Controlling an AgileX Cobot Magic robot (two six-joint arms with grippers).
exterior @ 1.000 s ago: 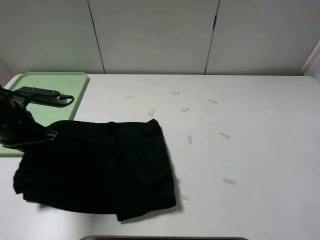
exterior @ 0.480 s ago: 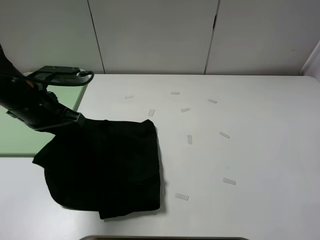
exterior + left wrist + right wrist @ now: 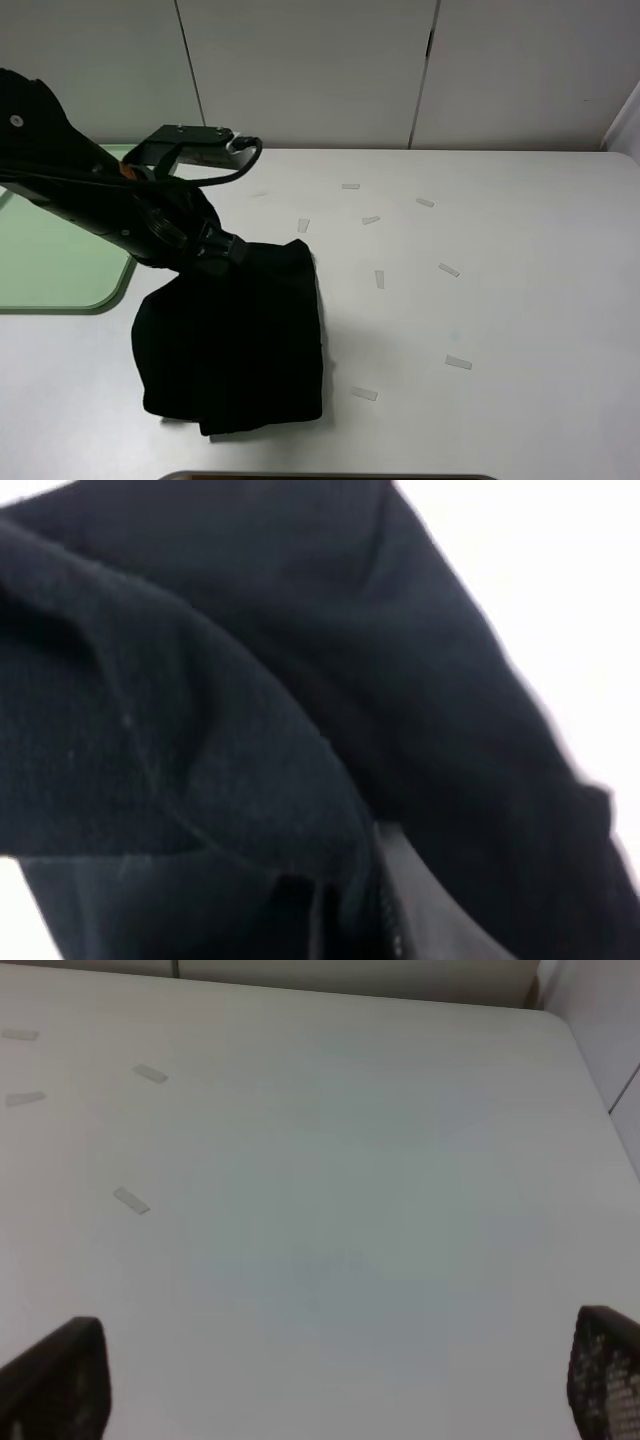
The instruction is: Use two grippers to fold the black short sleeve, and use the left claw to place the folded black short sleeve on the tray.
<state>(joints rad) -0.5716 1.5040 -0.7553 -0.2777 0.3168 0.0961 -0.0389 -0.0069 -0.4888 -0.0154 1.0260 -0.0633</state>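
Black short sleeve (image 3: 235,340): a soft, limp bundle is seen on the near left part of the table (image 3: 500,300), close to the near edge. Its far upper corner is lifted; the rest drapes down and rests on the surface. In the left wrist view, thick folds of the cloth (image 3: 250,730) fill nearly the whole picture.

Handling: the cloth is judged light, floppy and quick to unfold. A grip through all stacked layers, near a folded edge, would probably keep the fold together; a grip on a single layer would likely let it spill open. Dragging across the table may pull the lower layers out of line.

Left claw (image 3: 205,250): it is pressed together on the bunched far corner of the shirt. The jaws themselves are mostly buried in cloth.

Tape strips (image 3: 459,362): small pale strips are scattered over the middle and right of the table, apart from the shirt; one lies just beside its near right corner.

Right gripper (image 3: 330,1380): spread wide and empty, as shown by the two fingertips at the edges of the right wrist view, over bare table on the right. It is not seen in the exterior view.

Tray (image 3: 60,270): pale green, at the far left edge of the table, partly hidden by the left arm. The shirt is not yet on it.
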